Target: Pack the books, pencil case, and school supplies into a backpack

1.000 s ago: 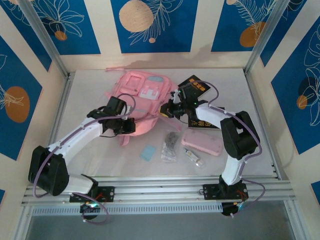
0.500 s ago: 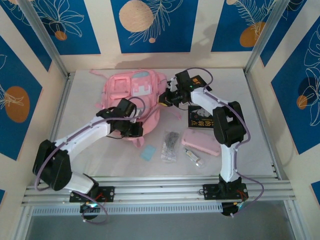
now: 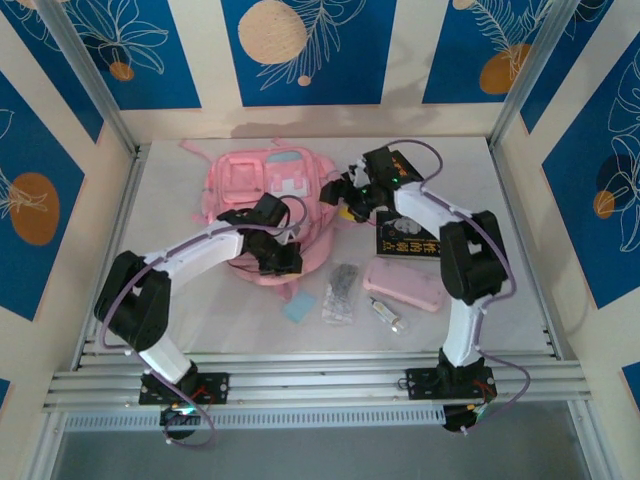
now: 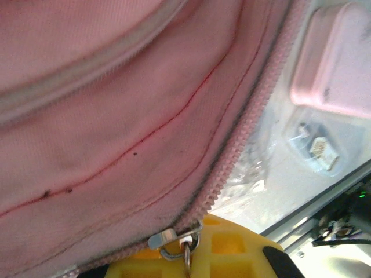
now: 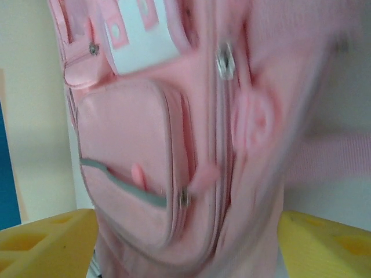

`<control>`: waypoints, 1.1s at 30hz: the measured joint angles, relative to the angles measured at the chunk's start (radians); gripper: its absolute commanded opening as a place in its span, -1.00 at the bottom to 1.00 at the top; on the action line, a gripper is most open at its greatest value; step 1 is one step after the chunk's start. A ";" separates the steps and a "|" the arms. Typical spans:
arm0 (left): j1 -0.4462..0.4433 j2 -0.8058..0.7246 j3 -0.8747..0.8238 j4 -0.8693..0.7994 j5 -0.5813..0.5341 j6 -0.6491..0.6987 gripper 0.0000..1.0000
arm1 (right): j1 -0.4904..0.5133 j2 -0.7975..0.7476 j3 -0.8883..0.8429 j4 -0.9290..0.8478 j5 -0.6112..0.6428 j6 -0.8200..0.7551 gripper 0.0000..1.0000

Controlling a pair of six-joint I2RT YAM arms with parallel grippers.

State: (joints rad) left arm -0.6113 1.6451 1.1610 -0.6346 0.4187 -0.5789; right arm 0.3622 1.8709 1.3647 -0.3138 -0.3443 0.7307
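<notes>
White table (image 3: 190, 330) is sitting in a booth w/ blue-and-cream walls (image 3: 300, 70) printed w/ leaf outlines and orange discs. Alu rails (image 3: 320, 372) are running along the near edge, where both arm bases are bolted.

Pink backpack (image 3: 255, 190) is lying flat toward the back left, front pockets up. L gripper (image 3: 285, 262) is sitting at its near edge w/ jaws closed. In the wrist view the zip pull (image 4: 177, 238) is running down into the yellow fingers (image 4: 232, 255) and looks pinched. R gripper (image 3: 338, 196) is hanging at the pack's right side, fingers (image 5: 46, 240) spread wide apart w/ pink fabric btwn them. That view is blurring, so can't tell if they're touching.

Right of the pack a black book (image 3: 405, 240) is lying flat, w/ the R arm crossing over it. The corner of a second book (image 3: 404, 163) is peeking out behind the wrist. Pencil case (image 3: 405, 285) is lying just in front of the black book. Nearer the front, btwn the arms, blue pad (image 3: 298, 306), clear bag (image 3: 340, 290) and small tube (image 3: 388, 315) are lying loose.
</notes>
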 measured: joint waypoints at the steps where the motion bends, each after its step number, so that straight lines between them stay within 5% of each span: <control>1: -0.004 0.006 0.008 0.015 0.007 -0.011 -1.00 | 0.000 -0.046 -0.054 0.014 0.002 0.023 0.71; 7: -0.034 0.028 0.033 0.096 0.026 -0.072 -1.00 | 0.008 -0.273 -0.393 0.191 -0.007 0.203 0.73; 14: -0.071 0.032 0.033 0.134 0.027 -0.117 -1.00 | 0.068 -0.217 -0.521 0.451 0.000 0.413 0.68; 17: -0.077 0.030 0.024 0.149 0.027 -0.130 -1.00 | 0.093 -0.142 -0.506 0.560 0.013 0.476 0.29; 20: -0.077 0.018 0.003 0.158 0.017 -0.131 -1.00 | 0.111 -0.079 -0.497 0.632 0.019 0.520 -0.87; 21: -0.074 0.014 -0.003 0.160 0.010 -0.130 -1.00 | 0.116 -0.067 -0.498 0.645 0.019 0.533 -1.00; 28: -0.011 -0.051 -0.038 0.074 -0.013 -0.034 -1.00 | 0.121 -0.085 -0.496 0.651 0.018 0.493 -1.00; 33: 0.094 -0.146 -0.095 -0.090 -0.042 0.081 -1.00 | 0.075 -0.123 -0.433 0.501 -0.011 0.362 -1.00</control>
State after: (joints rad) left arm -0.5175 1.4990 1.0664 -0.7246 0.3763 -0.4976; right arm 0.4370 1.7481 0.9321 0.1871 -0.3557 1.0924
